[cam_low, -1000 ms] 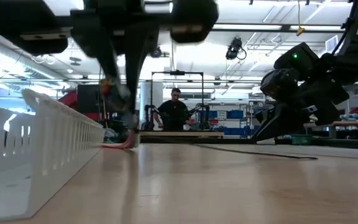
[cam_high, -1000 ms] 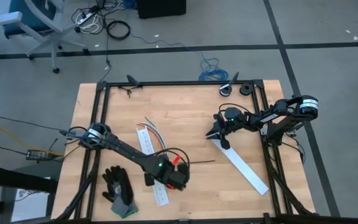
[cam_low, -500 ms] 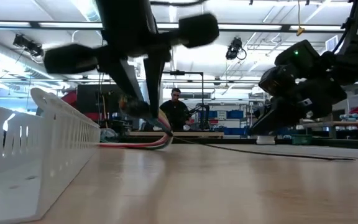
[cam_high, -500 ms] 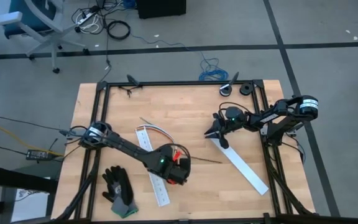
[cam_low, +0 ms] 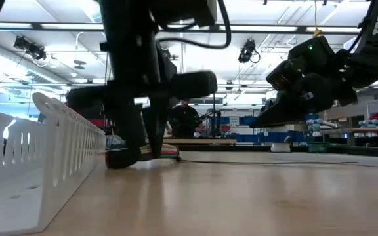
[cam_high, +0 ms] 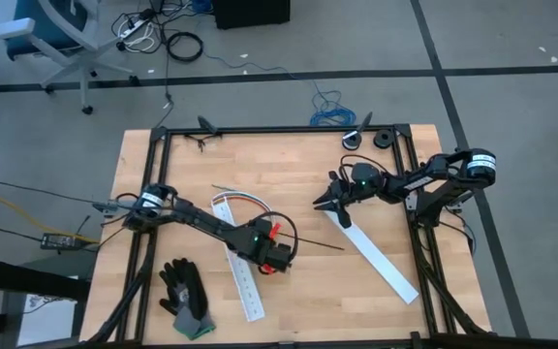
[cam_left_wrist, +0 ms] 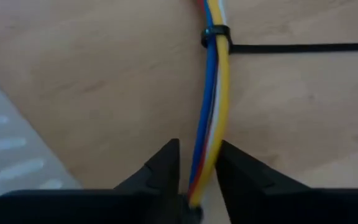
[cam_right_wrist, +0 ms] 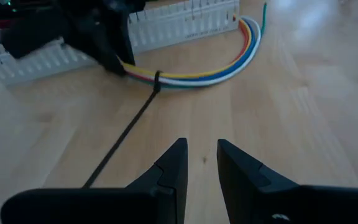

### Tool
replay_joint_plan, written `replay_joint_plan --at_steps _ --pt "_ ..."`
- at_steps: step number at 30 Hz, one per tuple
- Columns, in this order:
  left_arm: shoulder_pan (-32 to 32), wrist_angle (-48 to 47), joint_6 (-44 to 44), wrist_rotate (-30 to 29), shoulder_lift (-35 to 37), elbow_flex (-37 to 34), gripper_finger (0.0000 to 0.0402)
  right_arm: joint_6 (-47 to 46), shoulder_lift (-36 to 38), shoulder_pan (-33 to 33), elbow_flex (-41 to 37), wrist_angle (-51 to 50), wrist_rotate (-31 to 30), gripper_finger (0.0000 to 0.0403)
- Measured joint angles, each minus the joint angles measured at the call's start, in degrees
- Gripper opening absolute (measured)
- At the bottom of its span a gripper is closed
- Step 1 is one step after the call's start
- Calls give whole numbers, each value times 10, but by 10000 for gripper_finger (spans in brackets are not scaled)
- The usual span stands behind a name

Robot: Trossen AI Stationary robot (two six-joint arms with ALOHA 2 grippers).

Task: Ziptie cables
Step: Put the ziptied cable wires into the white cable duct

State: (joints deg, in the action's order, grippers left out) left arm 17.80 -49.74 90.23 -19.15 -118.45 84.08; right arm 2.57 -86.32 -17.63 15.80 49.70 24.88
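Observation:
The cables (cam_left_wrist: 213, 93), a bundle of blue, yellow, white and red wires, lie in an arc on the table (cam_high: 182, 174) beside a white slotted strip (cam_right_wrist: 185, 25). The black ziptie is looped around them by its head (cam_left_wrist: 216, 34), and its tail (cam_right_wrist: 123, 137) lies flat on the wood. My left gripper (cam_left_wrist: 199, 174) points down at the bundle's end with its fingers slightly open on either side of it. My right gripper (cam_right_wrist: 202, 162) hovers clear of the table to the right, slightly open, with nothing between its fingers. My left gripper comes from above with the bundle's end (cam_left_wrist: 205, 168) between its parted fingers, which lie across the wires. The yellow wire runs against one finger (cam_left_wrist: 235, 171); a sliver of table shows beside the other. The bundle lies on the table.
One white slotted strip (cam_high: 245, 281) lies under my left arm and a smooth white one without slots lies below my right gripper (cam_high: 325, 202). A black glove (cam_high: 184, 291) lies near the front left corner. Two round black parts (cam_high: 366, 139) sit at the far edge. A person (cam_low: 186, 118) stands far behind the table.
My left gripper has gone down and toward the far edge and has rolled about its own axis. The end of the cable bundle that it held up has come down flat on the table. In the low view its fingertips, which met before, now stand apart.

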Motion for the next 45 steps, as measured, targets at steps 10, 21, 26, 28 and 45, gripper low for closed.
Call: replay_joint_plan --at_steps 10,21,26,28,45 --pt "-18 35 -168 -101 -1 -7 179 -63 1 0 15 3 54 75" --pt "-54 -120 -390 -336 72 29 178 -107 9 118 19 -9 -83 38" --pt "-54 -160 -388 -387 127 -17 176 -137 9 216 59 -50 -192 8" --pt "-54 -152 -390 -391 161 -57 173 -146 9 255 92 -101 -241 2" --pt "-39 332 -730 -165 560 -516 131 -333 -122 377 315 -286 -452 1"
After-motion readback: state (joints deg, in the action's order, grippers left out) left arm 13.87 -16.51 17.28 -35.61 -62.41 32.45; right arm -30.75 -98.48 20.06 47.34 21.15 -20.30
